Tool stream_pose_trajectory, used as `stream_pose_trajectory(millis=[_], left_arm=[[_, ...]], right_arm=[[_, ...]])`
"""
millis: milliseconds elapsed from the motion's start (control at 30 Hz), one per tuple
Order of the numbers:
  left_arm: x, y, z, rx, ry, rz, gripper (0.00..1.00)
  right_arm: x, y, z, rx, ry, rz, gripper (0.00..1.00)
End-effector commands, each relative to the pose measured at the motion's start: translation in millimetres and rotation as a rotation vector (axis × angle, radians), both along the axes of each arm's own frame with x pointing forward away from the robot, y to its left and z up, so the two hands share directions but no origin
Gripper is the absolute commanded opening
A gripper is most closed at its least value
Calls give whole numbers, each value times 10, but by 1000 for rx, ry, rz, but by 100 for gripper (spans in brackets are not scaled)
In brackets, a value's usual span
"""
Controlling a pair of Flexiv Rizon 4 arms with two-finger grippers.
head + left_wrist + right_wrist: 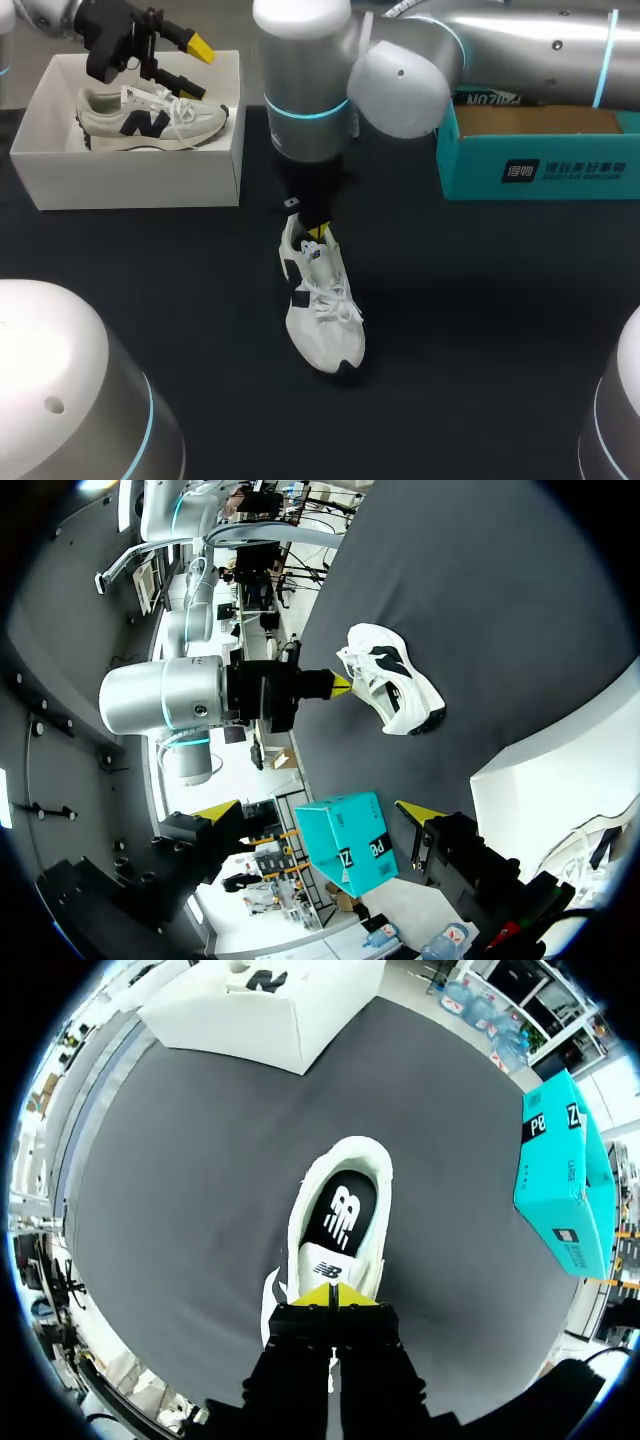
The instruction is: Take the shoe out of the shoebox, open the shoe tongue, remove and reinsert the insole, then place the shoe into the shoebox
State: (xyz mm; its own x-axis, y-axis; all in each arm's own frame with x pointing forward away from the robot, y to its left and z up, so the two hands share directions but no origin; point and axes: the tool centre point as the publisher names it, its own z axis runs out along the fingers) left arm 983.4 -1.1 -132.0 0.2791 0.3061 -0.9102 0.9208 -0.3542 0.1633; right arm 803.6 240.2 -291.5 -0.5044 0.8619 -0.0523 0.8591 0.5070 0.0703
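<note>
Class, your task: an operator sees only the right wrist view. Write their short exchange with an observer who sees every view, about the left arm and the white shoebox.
Operator: Where is my left pincer?
Observer: The left pincer hangs open above the white shoebox, away from the shoe on the table.
Operator: Is that box empty?
Observer: No, a second shoe lies inside it, along the box's length.

head: fixed, high behind the robot, looking down over the table | left wrist: up over the white shoebox, facing across to the shoe, far off | right wrist: close, straight down into the shoe | shared: shoe in all three views
</note>
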Motion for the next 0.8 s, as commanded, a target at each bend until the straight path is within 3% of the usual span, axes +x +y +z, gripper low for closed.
stream_pose_trajectory(millis=[33,133,167,667,800], left_arm=[[6,5,3,2,-1,-2,100],[6,5,3,2,-1,-2,100],[6,5,3,2,-1,-2,100],[6,5,3,2,-1,-2,100],[6,5,3,2,-1,-2,100]], right_arm=[[21,-36,76,72,-25,233,0],[55,-10,105,70,1,268,0],[71,-40,116,71,27,202,0],[71,-40,116,71,27,202,0],[156,-99,208,-31,-39,511,0]])
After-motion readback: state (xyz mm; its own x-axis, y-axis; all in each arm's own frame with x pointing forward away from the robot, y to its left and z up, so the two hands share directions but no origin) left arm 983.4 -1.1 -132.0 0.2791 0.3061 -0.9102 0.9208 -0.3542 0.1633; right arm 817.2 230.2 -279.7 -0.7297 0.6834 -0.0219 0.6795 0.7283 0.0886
